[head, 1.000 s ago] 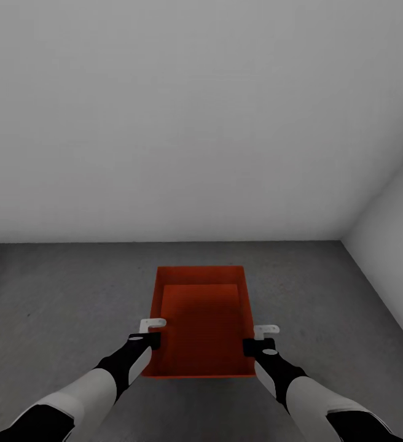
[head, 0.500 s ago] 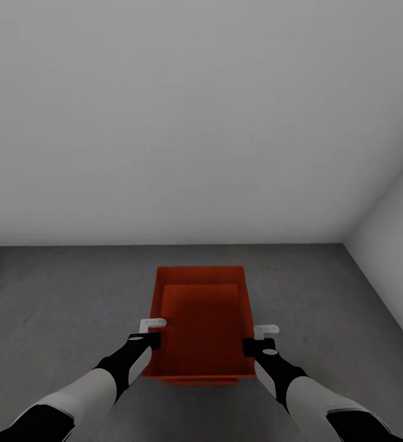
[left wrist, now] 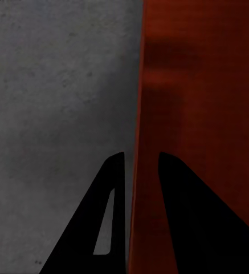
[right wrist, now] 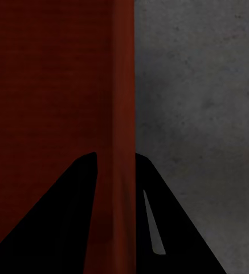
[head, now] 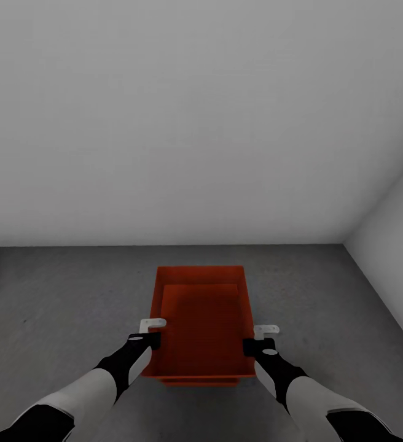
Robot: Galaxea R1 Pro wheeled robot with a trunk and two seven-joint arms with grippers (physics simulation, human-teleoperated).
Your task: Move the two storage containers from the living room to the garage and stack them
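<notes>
Pale grey walls point(head: 195, 123) fill the upper half of the head view, and they meet in a corner at the right side of the frame. Below them lies the dark grey concrete floor point(head: 54, 294), so the robot seems to be in the garage already.

At the lower centre of the head view an orange-red storage container point(head: 203, 319) is held between the two arms. Under its near edge a second orange strip point(head: 198, 381) is visible, slightly narrower. I judge this to be the other container below it, but the pictures do not show it fully.

The left gripper point(head: 152, 331) sits at the left long wall of the upper container. In the left wrist view its two dark fingers point(left wrist: 110, 217) stand one on each side of the thin orange wall point(left wrist: 137, 114), so it is pinching this wall. The right gripper point(head: 258, 337) does the same at the right wall; in the right wrist view its fingers point(right wrist: 73, 217) close around the wall edge point(right wrist: 124, 114).

As for progress, the carrying part looks finished, and one container appears to be down on the floor. The upper container is above it and nearly aligned. I cannot tell whether it rests on the lower one or hangs just over it. What is left, in my judgement, is to lower it fully if needed and let go with both grippers.
</notes>
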